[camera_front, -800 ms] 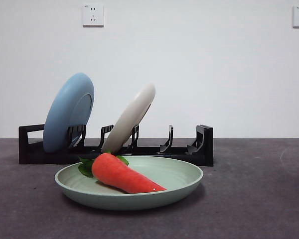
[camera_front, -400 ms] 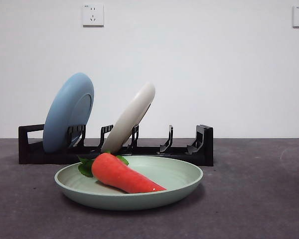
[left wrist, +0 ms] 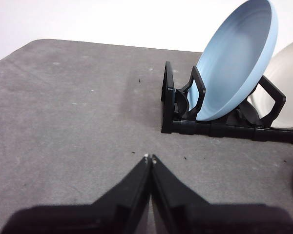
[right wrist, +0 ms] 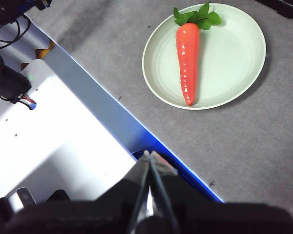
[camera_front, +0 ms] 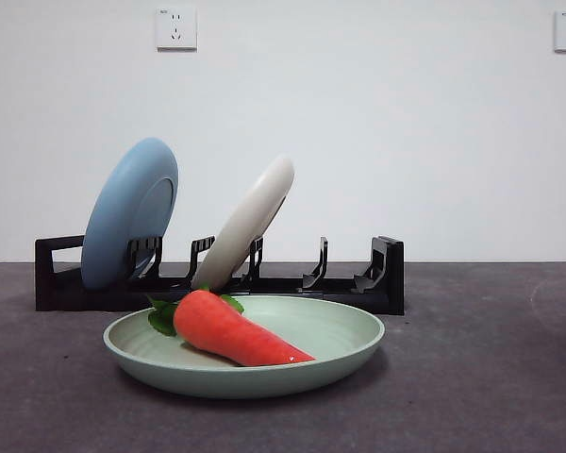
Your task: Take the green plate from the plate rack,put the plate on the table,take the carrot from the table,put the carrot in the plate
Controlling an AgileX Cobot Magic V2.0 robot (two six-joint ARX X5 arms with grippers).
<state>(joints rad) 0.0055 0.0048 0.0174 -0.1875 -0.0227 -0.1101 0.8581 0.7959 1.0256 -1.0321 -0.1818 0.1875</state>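
Pale blue is met first at the left of the front view, where the blue plate [camera_front: 130,213] is propped in the plate rack [camera_front: 217,283]; next to it the cream-white plate [camera_front: 247,223] is leaned in a further slot, and the slots to the right are left unfilled. In front of the rack, the green plate [camera_front: 344,344] is laid flat on the table [camera_front: 481,377], and the carrot [camera_front: 234,330] is lain inside it, leaves toward the rack end, tip toward the near rim.

Every step of the task is judged to be done: the plate is out of the rack and down, the carrot is in it, and nothing appears left except the arms being parked.

No arm is shown in the front view. The left gripper [left wrist: 149,158] is seen only in its wrist view, jaws pressed together on nothing, held over bare table near the rack's handle end. The right gripper [right wrist: 149,155] is likewise closed and empty, held near the table's edge, well apart from the plate. Only the right wrist view shows the carrot from above, its leaves lying over the rim at one side, its tip reaching the rim at the other.
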